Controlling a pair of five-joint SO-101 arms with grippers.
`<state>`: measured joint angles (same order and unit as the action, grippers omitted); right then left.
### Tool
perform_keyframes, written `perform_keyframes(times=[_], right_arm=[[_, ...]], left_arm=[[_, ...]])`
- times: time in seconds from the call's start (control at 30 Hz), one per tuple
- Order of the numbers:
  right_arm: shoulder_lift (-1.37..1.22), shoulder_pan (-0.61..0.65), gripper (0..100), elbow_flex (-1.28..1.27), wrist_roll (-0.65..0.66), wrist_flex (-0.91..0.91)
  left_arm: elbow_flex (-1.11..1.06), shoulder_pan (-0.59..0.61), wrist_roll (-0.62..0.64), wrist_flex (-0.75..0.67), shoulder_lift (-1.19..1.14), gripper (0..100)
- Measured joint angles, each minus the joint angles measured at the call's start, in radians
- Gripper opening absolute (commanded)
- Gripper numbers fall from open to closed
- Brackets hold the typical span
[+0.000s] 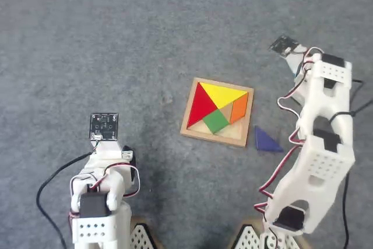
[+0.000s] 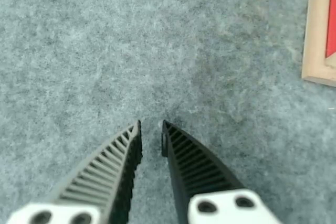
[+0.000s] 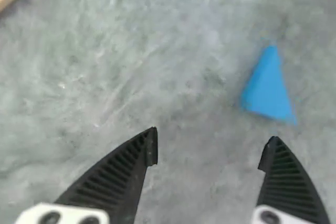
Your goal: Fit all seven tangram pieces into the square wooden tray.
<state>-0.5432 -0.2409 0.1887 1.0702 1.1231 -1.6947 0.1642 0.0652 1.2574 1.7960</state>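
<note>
Looking down my left wrist, I find my left gripper (image 2: pixel 151 125) clenched almost tip to tip on nothing, above grey table (image 2: pixel 105 40). One corner of the square wooden tray (image 2: pixel 316 35) sits at the frame's edge, with a sliver of the red triangle (image 2: pixel 331 30) inside it. The high camera adds the tray's fill. The large red triangle runs along its left side and a large yellow triangle (image 1: pixel 224 93) along the far side. An orange piece (image 1: pixel 239 109) sits at the right and a green piece (image 1: pixel 215 122) below centre, with bare wood along the near edge. The tray lies slightly turned, mid-table, well apart from my left arm, with open grey surface on every side. Just beside its near right corner the blue triangle (image 1: pixel 267 140) lies flat on the table, outside the tray. My right wrist brings another, light blue triangle close, just past one fingertip of my right gripper (image 3: pixel 211 137), which is spread wide and holds nothing.
</note>
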Motion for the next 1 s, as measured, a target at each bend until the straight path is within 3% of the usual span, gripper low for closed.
perform_keyframes(times=[0.27, 0.73, 1.0], right_arm=[[-0.097, 0.000, 32.5, 0.071, 0.121, -0.077], [-0.172, -0.005, 32.3, 0.075, 0.140, -0.212], [-0.175, -0.005, 17.5, 0.075, 0.149, -0.238]], left_arm=[[0.000, 0.000, 0.000, 0.000, 0.000, 6], [0.000, 0.000, 0.000, 0.000, 0.000, 6], [0.000, 0.000, 0.000, 0.000, 0.000, 6]])
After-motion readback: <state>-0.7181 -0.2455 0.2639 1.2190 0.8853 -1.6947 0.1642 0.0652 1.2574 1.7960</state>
